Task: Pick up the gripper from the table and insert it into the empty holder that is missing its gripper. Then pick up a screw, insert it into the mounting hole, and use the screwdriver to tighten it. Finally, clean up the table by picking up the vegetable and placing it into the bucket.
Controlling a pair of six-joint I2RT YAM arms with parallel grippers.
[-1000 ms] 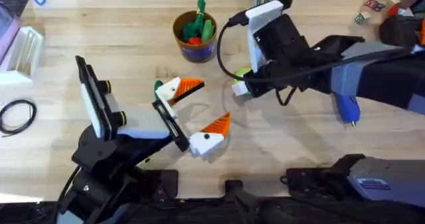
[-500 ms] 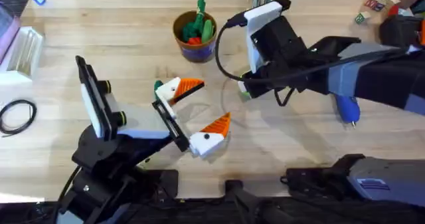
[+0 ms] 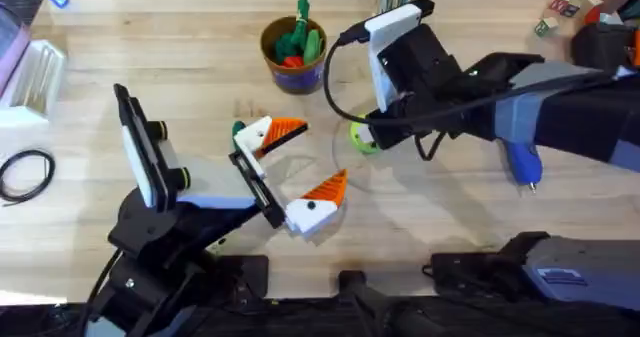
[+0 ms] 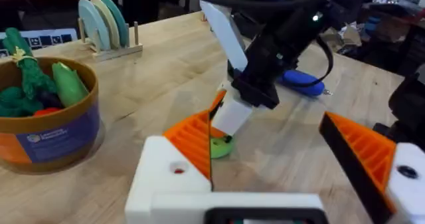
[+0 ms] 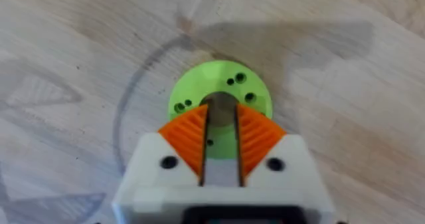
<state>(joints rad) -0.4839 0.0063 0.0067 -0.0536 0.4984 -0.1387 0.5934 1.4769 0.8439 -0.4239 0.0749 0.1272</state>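
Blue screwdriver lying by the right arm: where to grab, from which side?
Take the screwdriver across its stubby blue handle, coming straight down from above. It lies flat on the table, metal tip toward the arm bases, leaving the handle's round sides free.

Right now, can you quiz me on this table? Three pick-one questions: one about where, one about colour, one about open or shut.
1. Where is the green disc?
A. under the right gripper
B. in the bucket
C. on the plate rack
2. What colour is the screwdriver handle?
A. red
B. blue
C. yellow
3. The left gripper is
A. shut
B. holding the bucket
C. open

A: the right gripper hangs over the green disc.
B: the screwdriver is bright blue.
C: the left gripper has its orange fingers spread wide, with nothing between them.
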